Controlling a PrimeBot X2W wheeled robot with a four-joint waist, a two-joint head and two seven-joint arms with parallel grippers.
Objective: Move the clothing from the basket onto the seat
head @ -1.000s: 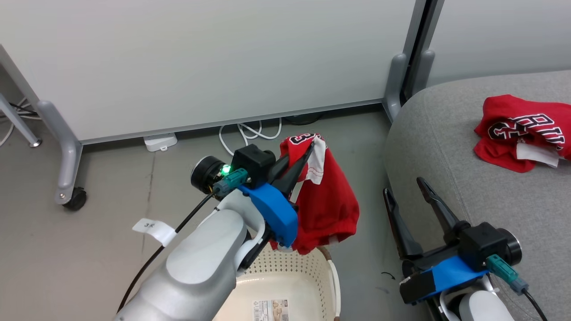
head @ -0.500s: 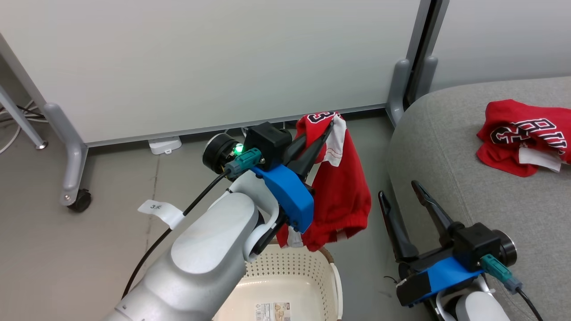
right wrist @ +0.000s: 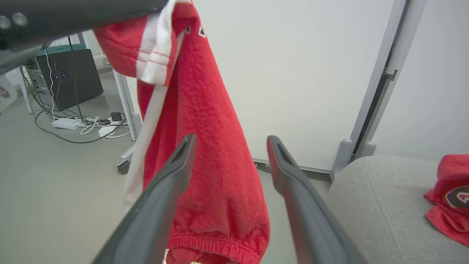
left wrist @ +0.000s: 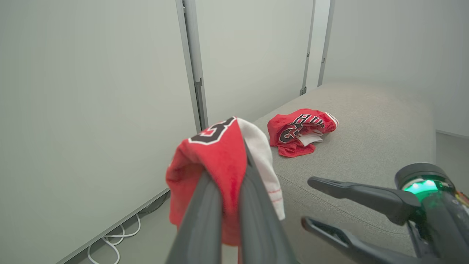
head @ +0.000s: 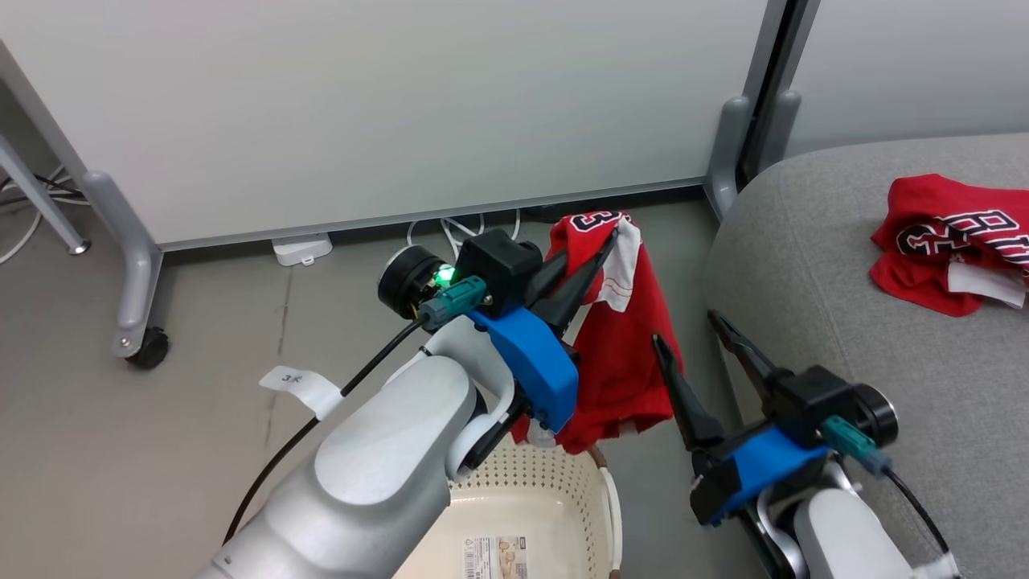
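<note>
My left gripper is shut on the top of a red garment with white trim, which hangs free above the far rim of the cream basket. In the left wrist view the fingers pinch the cloth. My right gripper stands open beside the hanging garment, between it and the grey seat. Its two fingers frame the cloth without touching it. A second red garment lies crumpled on the seat.
White partition panels stand behind on grey feet, one with a caster. White cables and a power block lie on the floor by the panel. A dark box with more cables sits farther off.
My left gripper has carried the hanging garment a little up and right, toward the seat. My right gripper has swung left, closer to the garment. The camera has also shifted slightly.
</note>
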